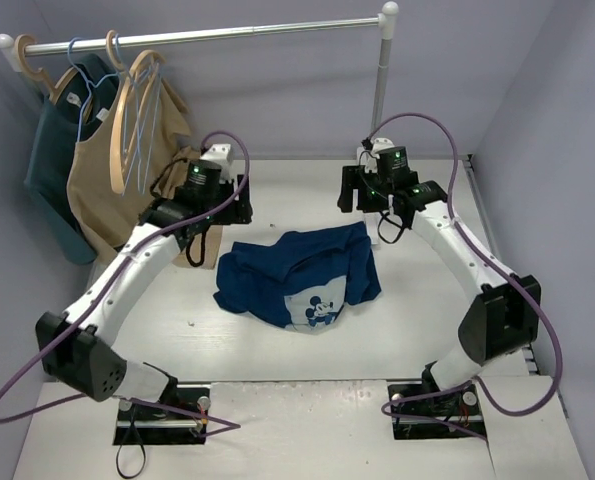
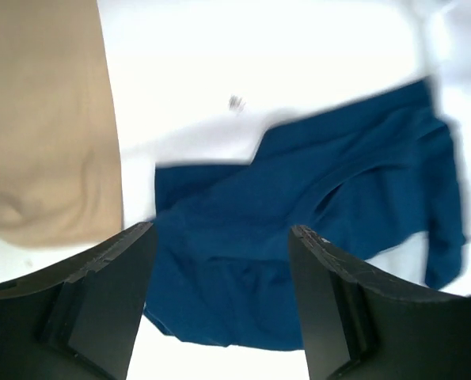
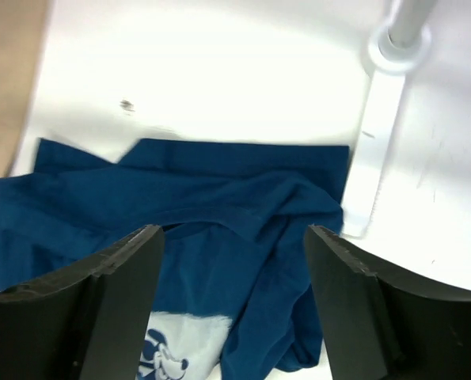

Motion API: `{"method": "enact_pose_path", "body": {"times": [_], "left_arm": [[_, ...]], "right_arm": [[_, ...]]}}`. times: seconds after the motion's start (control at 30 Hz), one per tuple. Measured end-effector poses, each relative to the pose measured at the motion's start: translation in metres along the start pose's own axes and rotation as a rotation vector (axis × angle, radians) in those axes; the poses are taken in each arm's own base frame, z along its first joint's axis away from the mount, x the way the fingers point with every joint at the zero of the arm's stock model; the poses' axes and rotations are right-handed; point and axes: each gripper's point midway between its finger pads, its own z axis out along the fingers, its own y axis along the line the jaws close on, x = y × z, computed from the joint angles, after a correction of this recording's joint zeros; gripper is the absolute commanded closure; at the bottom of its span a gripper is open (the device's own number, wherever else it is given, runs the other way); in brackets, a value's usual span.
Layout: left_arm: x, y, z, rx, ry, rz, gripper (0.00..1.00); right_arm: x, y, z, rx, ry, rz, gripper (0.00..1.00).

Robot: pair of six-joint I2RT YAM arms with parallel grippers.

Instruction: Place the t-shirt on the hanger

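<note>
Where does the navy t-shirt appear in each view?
Top external: t-shirt crumpled at the table's centre.
Left wrist: t-shirt centre to right.
Right wrist: t-shirt across the lower half, Mickey print at the bottom.
Shared landmark: tan garment, left side everywhere.

White table (image 1: 277, 350) — the crumpled navy t-shirt (image 1: 289, 275) lies at its middle.

From above and behind the arm bases (image 1: 162, 405) we look down over the whole white table (image 1: 287, 195), the crumpled navy-blue t-shirt (image 1: 297, 275) with its pale Mickey Mouse print at the middle. Our wrist cameras hang close above that t-shirt, facing down between their own dark jaws: the left over its side nearest the tan hanging garment (image 2: 45, 119), the right over its print. All three share it.
</note>
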Motion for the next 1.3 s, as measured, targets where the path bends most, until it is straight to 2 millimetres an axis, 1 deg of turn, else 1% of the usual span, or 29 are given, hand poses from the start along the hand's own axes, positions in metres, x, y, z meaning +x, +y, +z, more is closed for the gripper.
{"method": "enact_pose_path", "body": {"times": [0.03, 0.1, 0.13, 0.2, 0.23, 0.33, 0.4, 0.43, 0.5, 0.57, 0.6, 0.73, 0.77, 0.83, 0.9, 1.0, 1.17, 1.3], "left_arm": [[-0.016, -0.006, -0.013, 0.02, -0.041, 0.018, 0.33], [-0.044, -0.013, -0.041, 0.047, -0.118, 0.045, 0.39], [-0.058, -0.014, -0.058, 0.054, -0.162, 0.062, 0.48], [-0.082, -0.014, -0.091, 0.052, -0.246, 0.089, 0.58], [-0.095, -0.013, -0.108, 0.042, -0.286, 0.104, 0.68], [-0.135, -0.006, -0.153, -0.01, -0.415, 0.147, 0.69], [-0.155, 0.002, -0.169, -0.06, -0.464, 0.161, 0.67], [-0.165, 0.008, -0.173, -0.09, -0.476, 0.167, 0.65], [-0.183, 0.018, -0.176, -0.141, -0.492, 0.164, 0.64], [-0.197, 0.028, -0.167, -0.188, -0.489, 0.159, 0.64], [-0.2, 0.035, -0.159, -0.215, -0.476, 0.157, 0.64], [-0.192, 0.058, -0.123, -0.291, -0.373, 0.159, 0.64], [-0.19, 0.063, -0.116, -0.301, -0.352, 0.158, 0.64], [-0.186, 0.071, -0.11, -0.319, -0.326, 0.153, 0.64], [-0.185, 0.08, -0.11, -0.337, -0.317, 0.143, 0.64], [-0.187, 0.087, -0.115, -0.354, -0.326, 0.132, 0.64], [-0.189, 0.091, -0.119, -0.375, -0.34, 0.128, 0.63], [-0.186, 0.1, -0.117, -0.422, -0.334, 0.138, 0.64]], "right_arm": [[-0.007, 0.007, -0.007, -0.011, -0.025, -0.015, 0.24], [-0.015, 0.018, -0.023, -0.031, -0.059, -0.038, 0.22], [-0.017, 0.023, -0.032, -0.041, -0.072, -0.051, 0.22], [-0.022, 0.033, -0.051, -0.064, -0.104, -0.073, 0.21], [-0.024, 0.037, -0.06, -0.076, -0.121, -0.082, 0.21], [-0.031, 0.046, -0.083, -0.105, -0.166, -0.095, 0.21], [-0.032, 0.048, -0.094, -0.117, -0.184, -0.099, 0.21], [-0.031, 0.049, -0.097, -0.121, -0.187, -0.1, 0.2], [-0.027, 0.048, -0.101, -0.125, -0.185, -0.104, 0.2], [-0.022, 0.047, -0.103, -0.124, -0.173, -0.108, 0.2], [-0.018, 0.046, -0.104, -0.125, -0.167, -0.111, 0.2], [-0.007, 0.044, -0.106, -0.126, -0.147, -0.118, 0.2], [-0.005, 0.044, -0.107, -0.129, -0.145, -0.12, 0.2], [0.0, 0.043, -0.109, -0.131, -0.141, -0.121, 0.2], [0.003, 0.043, -0.11, -0.134, -0.139, -0.121, 0.2], [0.006, 0.043, -0.111, -0.141, -0.136, -0.122, 0.2], [0.01, 0.044, -0.111, -0.152, -0.127, -0.122, 0.2], [0.013, 0.043, -0.109, -0.152, -0.12, -0.122, 0.2]]}}
